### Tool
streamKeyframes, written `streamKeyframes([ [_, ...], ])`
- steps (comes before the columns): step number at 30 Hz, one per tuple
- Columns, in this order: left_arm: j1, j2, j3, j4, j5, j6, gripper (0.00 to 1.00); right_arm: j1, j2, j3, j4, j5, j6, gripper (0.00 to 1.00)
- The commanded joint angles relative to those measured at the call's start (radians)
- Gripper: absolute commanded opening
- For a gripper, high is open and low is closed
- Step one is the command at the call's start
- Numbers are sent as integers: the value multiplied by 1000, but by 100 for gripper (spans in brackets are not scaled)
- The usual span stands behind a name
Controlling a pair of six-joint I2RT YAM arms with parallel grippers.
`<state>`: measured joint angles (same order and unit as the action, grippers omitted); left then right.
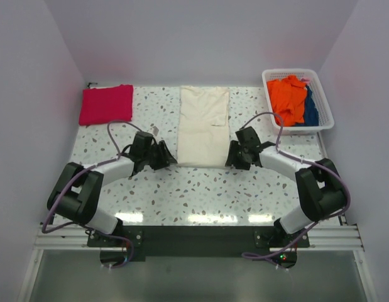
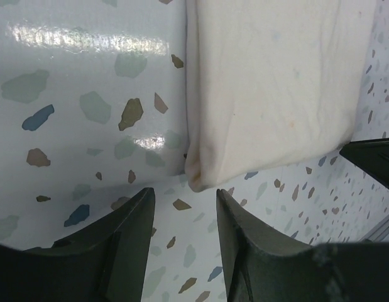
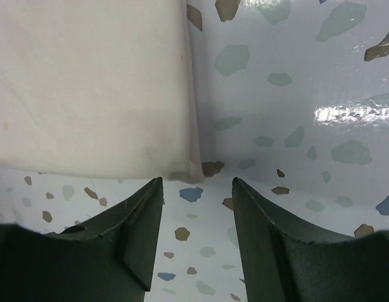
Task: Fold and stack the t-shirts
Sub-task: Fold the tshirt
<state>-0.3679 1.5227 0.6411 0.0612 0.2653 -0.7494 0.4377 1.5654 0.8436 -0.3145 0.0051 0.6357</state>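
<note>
- The cream-white t-shirt lies in the middle of the bench as a long narrow strip running away from me. Its sides look folded in, so I judge the lengthwise folds done and the crosswise fold to be the step in hand.
- My left gripper is low over the bench at the strip's near-left corner. Its fingers are spread apart with nothing between them, and the corner sits just ahead of the gap, not yet inside it.
- My right gripper mirrors that at the near-right corner — parted, empty, the cloth's edge just in front of its fingertips.
- The next move, as I read it, calls for both grippers to slide forward onto their corners, pinch every layer of the hem, then lift together and carry the near end over towards the far end. They need to travel evenly, or the strip will skew.
- My worry is catching only the top layer — the stacked edges at each corner are thin and lie flat on the bench.
- The crimson-pink t-shirt rests folded at the far left, well apart from the cream one, and I take it as the place to stack.
- A basket at the far right holds orange cloth and blue cloth.
</note>
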Motion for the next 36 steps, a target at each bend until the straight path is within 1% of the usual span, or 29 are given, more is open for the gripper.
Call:
streamKeyframes([
  [1, -5, -70, 5, 12, 34, -10, 48, -1, -79, 5, 26, -4, 30, 52],
  [3, -5, -84, 11, 11, 40, -11, 47, -1, -112, 12, 14, -4, 35, 52],
  [4, -5, -85, 12, 14, 40, -11, 44, -1, -122, 15, 11, -4, 39, 52],
  [6, -5, -66, 23, 20, 31, -14, 44, -1, -130, 25, 8, 4, 47, 52],
  [8, -5, -18, 37, 22, 29, -19, 45, -1, -110, 44, 3, 7, 48, 52],
  [13, -8, 50, 54, 52, 11, -47, 52, -1, -28, 80, 20, 19, 48, 53],
  [17, -23, 93, 61, 55, -6, -50, 53, -1, 34, 81, 44, 32, 45, 53],
  [20, -32, 102, 46, 61, -17, -56, 53, -1, 62, 52, 72, 26, 50, 53],
  [27, -57, 90, 25, 28, -64, -51, 47, -1, 30, -29, 89, 38, 56, 52],
  [30, -63, 96, 22, 29, -72, -51, 45, -1, 33, -37, 89, 36, 52, 52],
  [33, -77, 117, 29, 32, -75, -56, 43, -1, 44, -41, 107, 19, 58, 50],
  [36, -92, 131, 37, 40, -84, -64, 40, -1, 56, -40, 114, 12, 58, 45],
])
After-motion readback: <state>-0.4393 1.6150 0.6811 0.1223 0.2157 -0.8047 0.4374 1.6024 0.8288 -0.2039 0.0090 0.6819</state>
